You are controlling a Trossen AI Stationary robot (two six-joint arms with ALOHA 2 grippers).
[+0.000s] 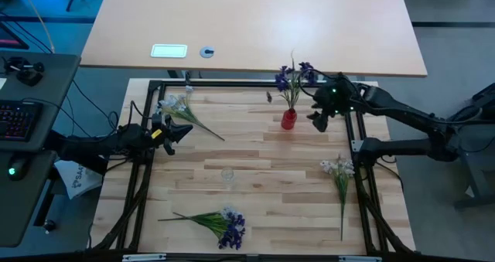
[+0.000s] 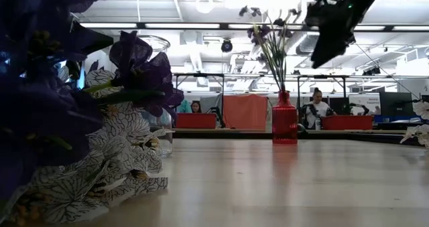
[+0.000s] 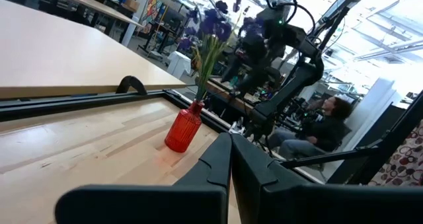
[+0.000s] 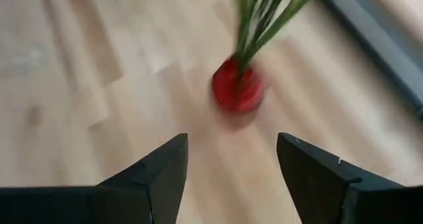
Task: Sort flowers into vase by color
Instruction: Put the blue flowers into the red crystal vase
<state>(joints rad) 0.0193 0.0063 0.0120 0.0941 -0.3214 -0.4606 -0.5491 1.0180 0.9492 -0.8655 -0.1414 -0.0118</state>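
A red vase [image 1: 288, 120] stands at the table's far right and holds purple-blue sprigs [image 1: 295, 77]. It also shows in the low view [image 2: 284, 124]. My right gripper [image 1: 319, 123] is open and empty, just right of the vase and above the table. The right wrist view shows the vase [image 4: 237, 89] ahead of the spread fingers [image 4: 231, 164]. My left gripper [image 1: 182, 131] is shut and empty at the table's left, as the left wrist view [image 3: 230, 154] also shows. A white sprig [image 1: 177, 107] lies just beyond it. Another white sprig [image 1: 339, 171] lies at the right. A purple-blue bunch [image 1: 227, 223] lies near the front edge.
A small clear glass vase [image 1: 227, 174] stands near the table's middle. A black frame [image 1: 232, 84] runs round the table's edges. A larger light table [image 1: 255, 22] stands behind. People sit in the room beyond [image 2: 316, 106].
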